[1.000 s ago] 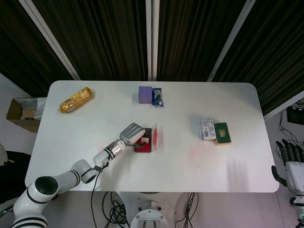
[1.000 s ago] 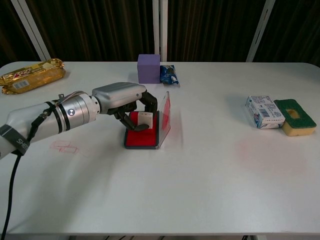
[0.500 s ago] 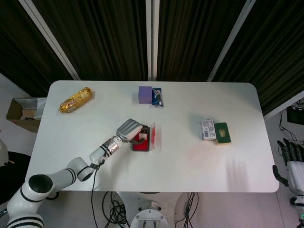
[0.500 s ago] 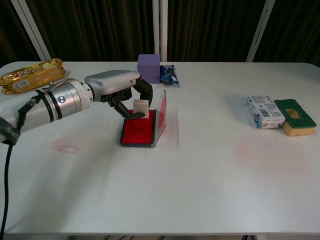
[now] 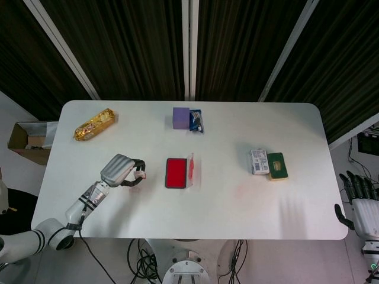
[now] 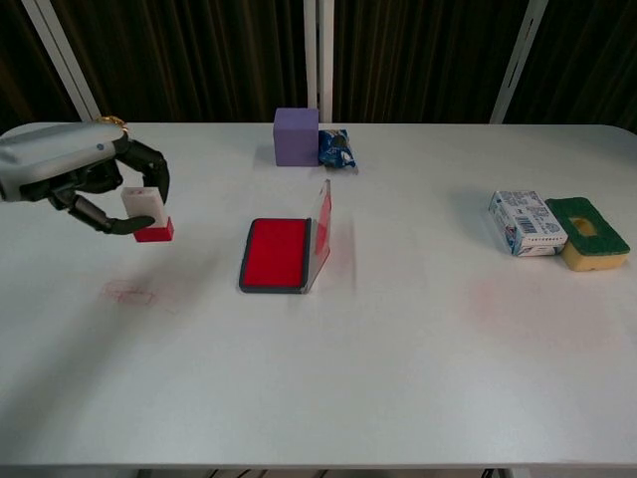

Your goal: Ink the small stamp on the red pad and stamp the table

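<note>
My left hand [image 5: 119, 170] [image 6: 75, 179] hangs above the table left of the ink pad, pinching the small stamp [image 6: 145, 213] [image 5: 139, 175], a white block with a red inked base. The open red ink pad [image 5: 176, 173] [image 6: 275, 254] lies at the table's middle with its clear lid [image 6: 323, 229] standing up on the right side. A faint red stamp mark [image 6: 131, 292] shows on the table below the held stamp. My right hand [image 5: 359, 204] hangs off the table's right edge, fingers apart, holding nothing.
A purple block [image 5: 180, 117] and a blue packet [image 5: 196, 120] sit at the back centre. A gold snack bag [image 5: 93, 123] lies back left. A white box [image 5: 259, 161] and green sponge [image 5: 276, 165] rest at the right. A cardboard box [image 5: 26, 141] stands off the table's left.
My left hand lifted the stamp off the red pad and carried it left, clear of the pad, to above the faint red mark. The right hand stayed put.
</note>
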Available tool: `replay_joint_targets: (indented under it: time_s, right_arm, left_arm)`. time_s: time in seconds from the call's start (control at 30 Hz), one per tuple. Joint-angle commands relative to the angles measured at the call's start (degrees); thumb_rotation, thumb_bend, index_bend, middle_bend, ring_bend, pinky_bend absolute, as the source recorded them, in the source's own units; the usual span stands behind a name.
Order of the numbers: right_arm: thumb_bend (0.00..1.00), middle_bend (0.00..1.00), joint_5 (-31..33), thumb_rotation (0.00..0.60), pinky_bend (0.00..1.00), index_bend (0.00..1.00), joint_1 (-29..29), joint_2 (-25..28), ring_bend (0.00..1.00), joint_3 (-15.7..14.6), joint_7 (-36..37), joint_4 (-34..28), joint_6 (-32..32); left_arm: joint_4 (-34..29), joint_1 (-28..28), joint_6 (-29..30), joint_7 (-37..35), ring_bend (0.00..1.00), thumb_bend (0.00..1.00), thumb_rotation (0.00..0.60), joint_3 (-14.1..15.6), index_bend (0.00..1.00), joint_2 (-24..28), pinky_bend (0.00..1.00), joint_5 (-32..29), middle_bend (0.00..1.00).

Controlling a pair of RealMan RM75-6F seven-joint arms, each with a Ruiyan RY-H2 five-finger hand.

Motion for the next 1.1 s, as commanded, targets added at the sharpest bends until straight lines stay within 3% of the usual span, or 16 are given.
replay_joint_targets:
  time_s: [0.03,0.67,1.1]
  right_arm:
    - [0.35,0.00,-0.1,0.600,0.00,0.00,0.1,-0.1,0.00,-0.1,-0.3,-0.1,-0.2]
    - [0.35,0.00,0.0,0.600,0.00,0.00,-0.8,0.6,0.00,-0.5,-2.3,-1.9,1.1]
    - [0.35,0.00,0.4,0.600,0.00,0.00,-0.7,0.7,0.00,-0.5,-3.1,-2.4,0.8]
  left_arm:
    - [1.0,3.8,3.2,1.2,0.99,0.43,0.600,2.5,0.62,-0.1,1.00,0.8,0.63]
    - [18.7,7.1,5.4,-5.1,0.99,0.43,0.600,3.0,0.60,-10.3,1.00,4.9,0.62]
    - [25.5,8.1,5.9,-10.3,0.99,0.43,0.600,3.3,0.58,-13.7,1.00,6.1,0.58]
